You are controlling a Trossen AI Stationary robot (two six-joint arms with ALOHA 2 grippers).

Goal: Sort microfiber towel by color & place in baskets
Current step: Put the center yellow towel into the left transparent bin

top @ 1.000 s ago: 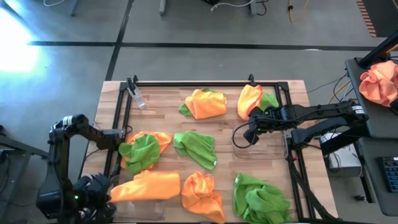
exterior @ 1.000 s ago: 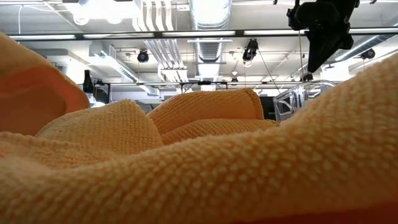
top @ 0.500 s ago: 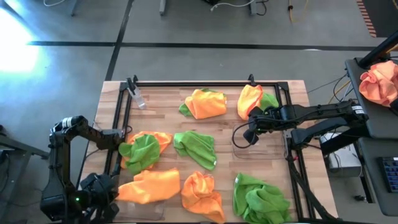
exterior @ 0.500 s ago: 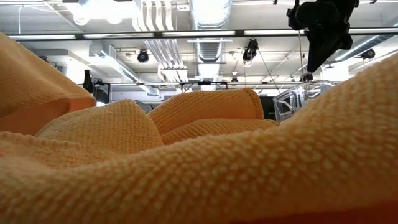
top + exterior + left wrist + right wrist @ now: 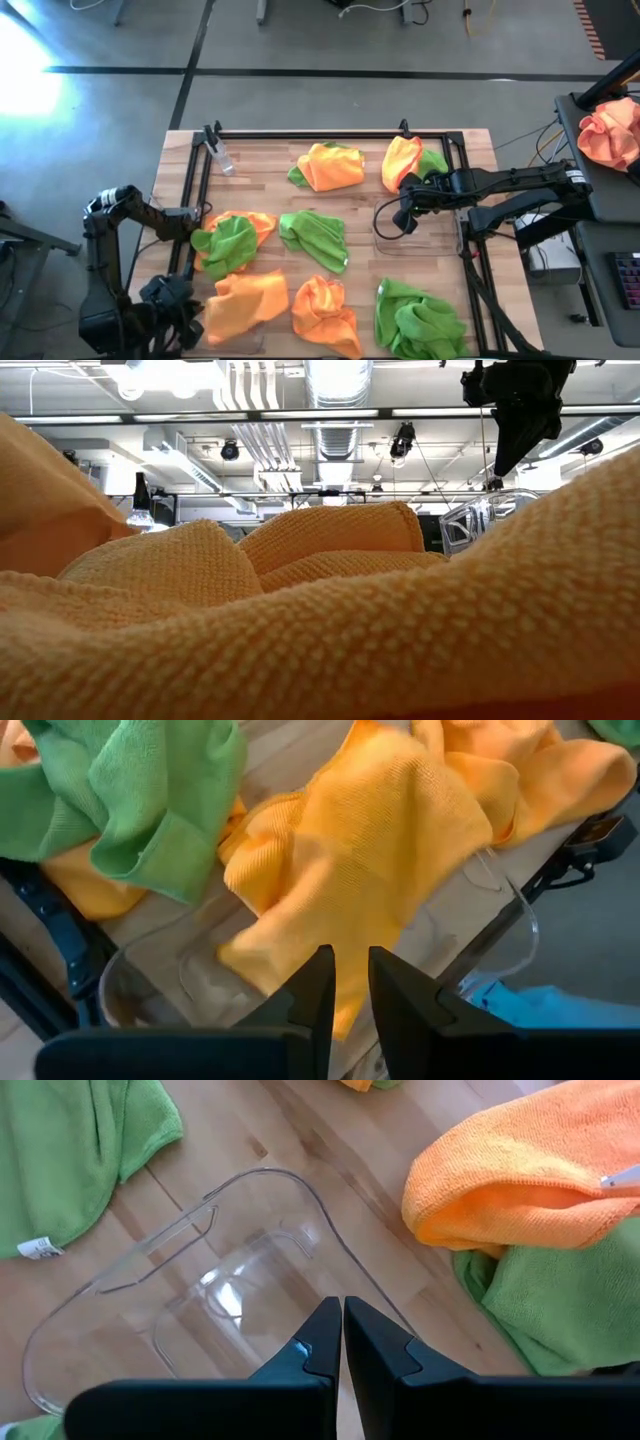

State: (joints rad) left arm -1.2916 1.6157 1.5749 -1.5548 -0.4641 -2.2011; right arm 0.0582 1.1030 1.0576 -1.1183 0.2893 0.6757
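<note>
The left gripper [image 5: 345, 982] is seen just above an orange towel [image 5: 370, 850] draped over a clear basket [image 5: 500, 935]; its fingers [image 5: 312, 990] are narrowly parted, and no grip is visible. The basket's far part is hidden under the towel. The right gripper [image 5: 342, 1330] hovers over the other basket [image 5: 190, 1305], fingers pressed together, empty. The low view is about half blocked by orange cloth [image 5: 330, 660].

Low view is about half blocked by orange towel [image 5: 330, 650] right at the lens, w/ table surface hidden behind it; clear basket [image 5: 225, 335] under the front-left orange towel [image 5: 245, 300] is mostly covered & cut off by high view's bottom edge.
</note>
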